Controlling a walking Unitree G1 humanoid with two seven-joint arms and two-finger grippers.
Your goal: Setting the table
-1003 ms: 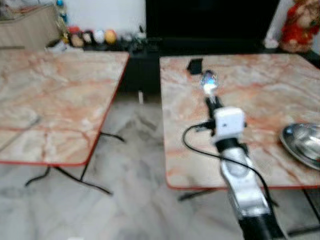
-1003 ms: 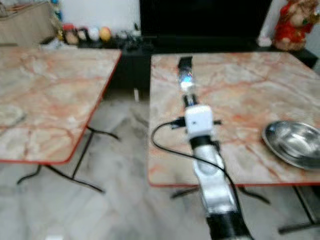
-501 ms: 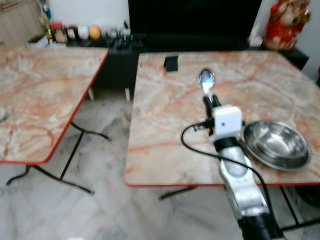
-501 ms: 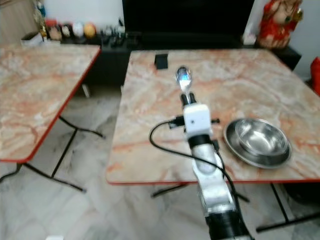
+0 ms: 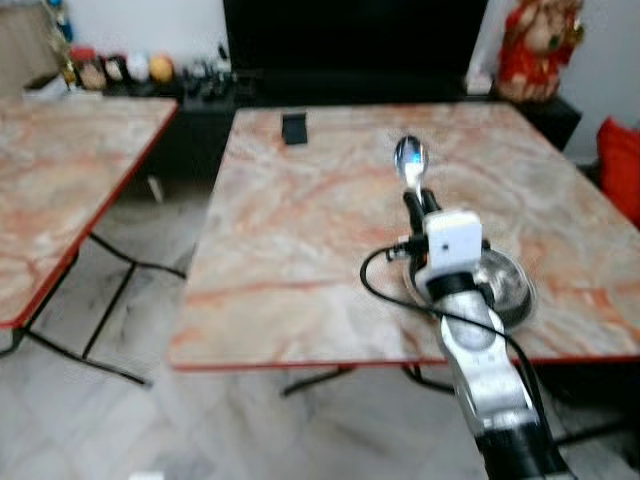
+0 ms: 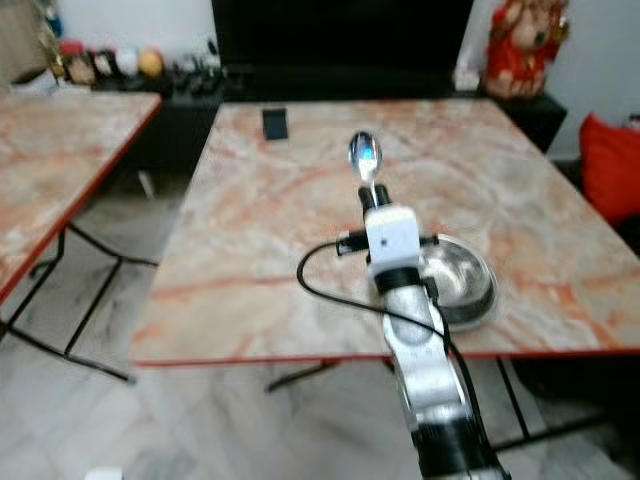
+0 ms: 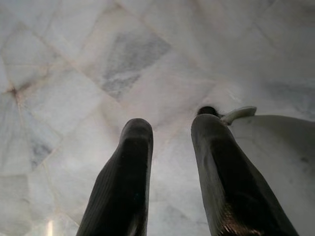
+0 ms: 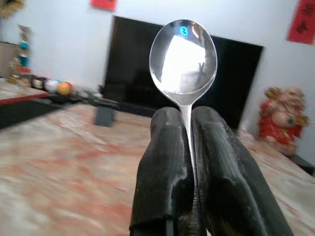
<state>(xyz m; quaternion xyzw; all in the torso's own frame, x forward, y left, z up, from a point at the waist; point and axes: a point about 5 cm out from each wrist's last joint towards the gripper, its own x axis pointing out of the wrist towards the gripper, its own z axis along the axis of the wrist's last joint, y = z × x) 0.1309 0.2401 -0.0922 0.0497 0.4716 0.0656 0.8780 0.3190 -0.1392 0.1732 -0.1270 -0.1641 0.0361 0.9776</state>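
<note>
My right gripper [image 5: 414,203] is shut on a shiny metal spoon [image 5: 410,160], bowl end up, held out over the marble table [image 5: 300,250]. In the right wrist view the spoon [image 8: 183,59] stands upright between the two black fingers [image 8: 162,167]. A steel bowl [image 6: 462,283] rests on the table near its front edge, partly hidden behind my right arm. My left gripper [image 7: 170,142] hangs open over the pale marble floor, nothing between its fingers.
A small black object [image 5: 294,128] lies at the table's far left. A second marble table [image 5: 60,170] stands to the left, across a floor gap. Behind are a black TV unit [image 5: 350,50], a red figurine [image 5: 530,45] and a red cushion [image 5: 622,165] at right.
The camera has moved sideways to the right: the right table and steel bowl shifted left in view, the bowl now behind my arm. The spoon stays gripped as before.
</note>
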